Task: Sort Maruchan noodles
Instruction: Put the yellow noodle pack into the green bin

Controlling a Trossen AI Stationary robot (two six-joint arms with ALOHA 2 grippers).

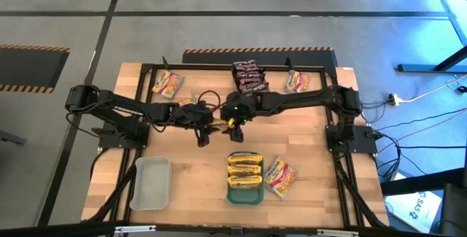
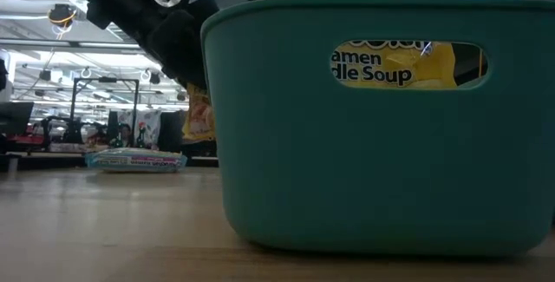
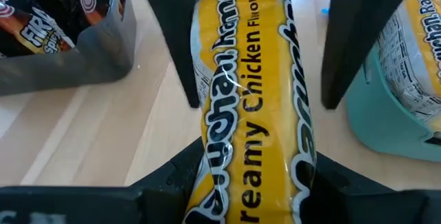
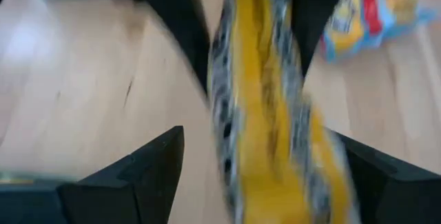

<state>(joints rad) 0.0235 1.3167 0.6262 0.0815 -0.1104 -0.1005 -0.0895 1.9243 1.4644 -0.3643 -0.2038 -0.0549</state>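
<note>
Mid-table, just beyond the teal tray [image 1: 245, 195], both grippers meet on one yellow packet [image 3: 251, 107]. Left gripper [image 1: 205, 130] is clamped on it, fingers [image 3: 176, 24] either side. Right gripper [image 1: 235, 122] fingers [image 4: 165, 172] spread wide, packet between them, no squeeze visible.

Wooden table [image 1: 197, 179]: trays [image 1: 150, 183], apparently loose packets [image 1: 167, 84]

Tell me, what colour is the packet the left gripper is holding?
Yellow, with black-and-white lettering: the packet sits between the left gripper fingers. The left wrist view shows it best.
</note>
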